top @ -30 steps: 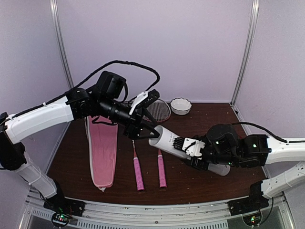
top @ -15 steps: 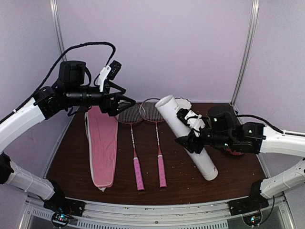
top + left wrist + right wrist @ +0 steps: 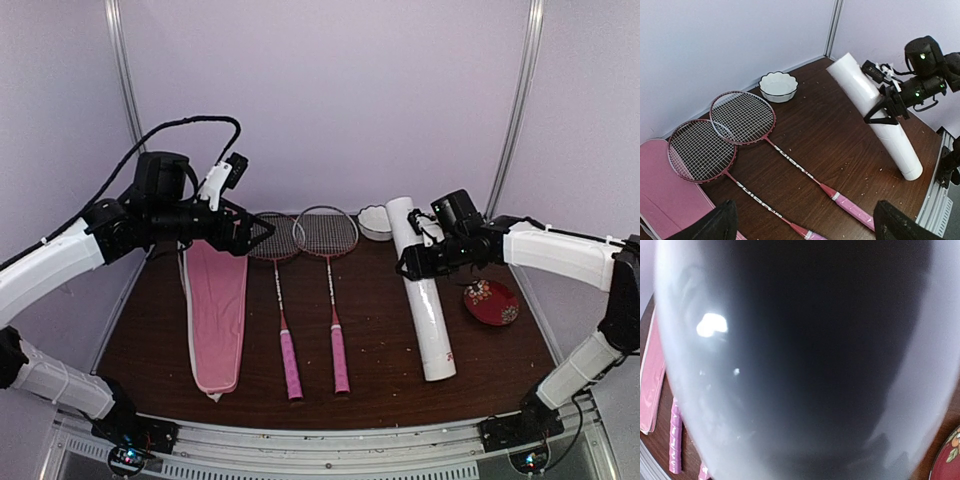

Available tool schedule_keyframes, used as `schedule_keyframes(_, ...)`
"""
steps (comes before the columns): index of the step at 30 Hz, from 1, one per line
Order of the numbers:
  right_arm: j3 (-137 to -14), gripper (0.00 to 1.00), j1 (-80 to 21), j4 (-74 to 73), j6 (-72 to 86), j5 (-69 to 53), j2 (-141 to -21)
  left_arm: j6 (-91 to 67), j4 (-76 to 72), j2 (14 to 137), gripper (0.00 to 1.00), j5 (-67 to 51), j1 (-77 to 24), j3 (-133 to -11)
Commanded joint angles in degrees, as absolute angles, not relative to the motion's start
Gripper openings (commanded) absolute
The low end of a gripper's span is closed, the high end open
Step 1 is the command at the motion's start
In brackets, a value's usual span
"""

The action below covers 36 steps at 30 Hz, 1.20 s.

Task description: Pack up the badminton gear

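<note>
The tube (image 3: 425, 300), clasped by the right gripper (image 3: 418, 258) at the right of the table (image 3: 380, 375) with its near end down, should be lowered gently, clear of the red dish (image 3: 492, 302), while the wide-open, empty left gripper (image 3: 255, 232) is held above the rackets (image 3: 332, 300).

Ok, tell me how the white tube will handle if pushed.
The white tube is round and smooth, so it would likely roll and could slip. It looks straight in the right hand's grip, so probably stiff.
</note>
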State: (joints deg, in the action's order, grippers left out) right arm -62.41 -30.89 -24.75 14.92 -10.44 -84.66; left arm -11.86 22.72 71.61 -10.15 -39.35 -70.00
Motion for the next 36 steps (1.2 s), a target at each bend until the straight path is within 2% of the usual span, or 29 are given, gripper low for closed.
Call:
schedule_keyframes(1, -70.5, 0.35, -24.0, -30.9, 17.9, -18.6, -94.4, -13.5, 18.0, 70.8, 0.98, -11.4, -39.1, -68.6)
schedule_keyframes(6, -80.0, 0.30, -16.9, -32.5, 19.8, -23.0, -106.0, -14.2, 17.7, 71.4, 0.98, -11.6, -39.1, -67.8)
schedule_keyframes(9, -87.2, 0.29, -15.0, -37.0, 18.9, -20.3, -112.5, -14.0, 17.8, 70.6, 0.98, -11.2, -39.1, -66.9)
schedule_keyframes(15, -100.6, 0.35, -12.1, -43.7, 18.0, -14.8, -122.6, -14.1, 17.5, 69.0, 0.98, -10.4, -39.1, -64.6)
schedule_keyframes(20, -110.0, 0.35, -10.6, -46.0, 18.7, -12.1, -129.1, -14.2, 17.6, 69.1, 0.98, -9.8, -39.1, -64.2)
schedule_keyframes(25, -124.8, 0.38, -10.5, -52.1, 18.1, -10.3, -136.9, -14.5, 18.2, 69.4, 0.98, -9.0, -39.0, -64.2)
schedule_keyframes(29, -131.2, 0.46, -10.5, -54.4, 18.2, -8.8, -140.7, -15.1, 19.9, 69.7, 0.98, -8.3, -38.9, -65.1)
schedule_keyframes(36, -132.2, 0.74, -10.5, -53.6, 17.9, -7.5, -140.6, -15.8, 20.4, 69.0, 0.98, -7.2, -38.5, -64.6)
